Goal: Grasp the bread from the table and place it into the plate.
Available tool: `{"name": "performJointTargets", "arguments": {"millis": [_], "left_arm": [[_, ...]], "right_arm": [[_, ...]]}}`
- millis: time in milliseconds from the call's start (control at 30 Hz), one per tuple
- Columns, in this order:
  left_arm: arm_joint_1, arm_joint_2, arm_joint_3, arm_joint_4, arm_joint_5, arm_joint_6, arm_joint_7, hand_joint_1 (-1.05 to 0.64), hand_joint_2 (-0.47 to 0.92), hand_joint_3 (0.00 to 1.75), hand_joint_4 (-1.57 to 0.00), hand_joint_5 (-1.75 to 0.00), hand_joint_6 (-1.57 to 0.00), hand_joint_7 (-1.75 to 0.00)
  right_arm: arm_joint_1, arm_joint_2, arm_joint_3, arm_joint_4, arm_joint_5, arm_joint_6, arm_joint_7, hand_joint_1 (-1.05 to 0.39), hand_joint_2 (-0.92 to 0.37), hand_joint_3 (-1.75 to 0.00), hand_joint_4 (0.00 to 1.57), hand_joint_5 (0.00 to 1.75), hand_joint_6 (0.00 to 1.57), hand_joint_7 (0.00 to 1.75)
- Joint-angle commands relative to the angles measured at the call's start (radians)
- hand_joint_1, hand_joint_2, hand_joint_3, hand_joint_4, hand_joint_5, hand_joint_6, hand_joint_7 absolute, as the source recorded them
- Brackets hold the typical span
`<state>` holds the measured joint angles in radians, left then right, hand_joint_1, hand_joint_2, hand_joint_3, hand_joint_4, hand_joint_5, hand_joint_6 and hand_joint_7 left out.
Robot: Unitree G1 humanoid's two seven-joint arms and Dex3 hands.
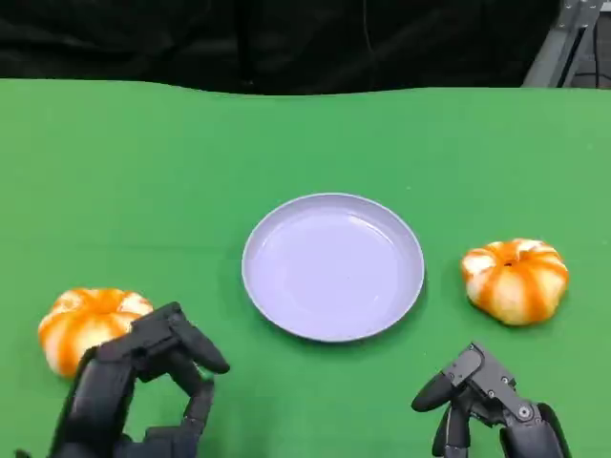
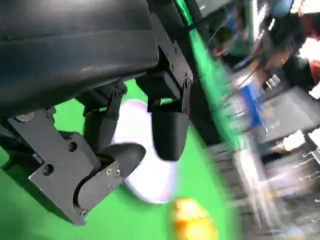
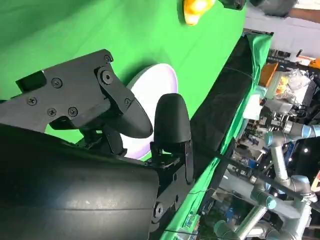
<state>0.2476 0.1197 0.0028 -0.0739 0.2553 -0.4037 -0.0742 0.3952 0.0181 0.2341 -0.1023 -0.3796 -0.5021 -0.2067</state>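
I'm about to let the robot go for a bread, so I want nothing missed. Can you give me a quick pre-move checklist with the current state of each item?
1. Plate holds nothing, ready to receive: ok.
2. Left bread on the table, free of any grip: ok, though the left hand partly hides it.
3. Right bread on the table, unobstructed: ok.
4. Left hand holds nothing, fingers apart: ok.
5. Right hand holds nothing, fingers apart: ok.
6. Left hand touching the left bread: no.
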Motion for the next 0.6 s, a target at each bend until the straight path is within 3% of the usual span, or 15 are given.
{"name": "performJointTargets", "arguments": {"millis": [33,367,600], "left_arm": [[-0.045,0.15,0.042,-0.153,0.396,0.18,0.055,-0.53,0.9,0.1,-0.22,-0.77,-0.43,-0.24],[-0.102,0.227,-0.049,-0.226,0.725,0.419,-0.028,-0.63,0.87,0.0,0.0,-0.69,-0.32,-0.04],[-0.249,0.236,-0.148,-0.068,0.849,0.593,-0.143,-0.62,0.84,0.0,0.0,-0.58,-0.3,-0.02]], "right_arm": [[0.001,0.006,-0.001,-0.007,0.0,0.01,-0.013,-0.12,-0.72,-1.37,0.77,1.75,0.4,1.75],[-0.001,0.014,0.007,-0.006,-0.001,0.009,-0.013,-0.12,-0.72,-1.38,0.77,1.75,0.4,1.75],[-0.002,0.017,0.012,-0.003,0.003,0.005,-0.014,-0.12,-0.72,-1.4,0.78,1.75,0.4,1.75]]}}
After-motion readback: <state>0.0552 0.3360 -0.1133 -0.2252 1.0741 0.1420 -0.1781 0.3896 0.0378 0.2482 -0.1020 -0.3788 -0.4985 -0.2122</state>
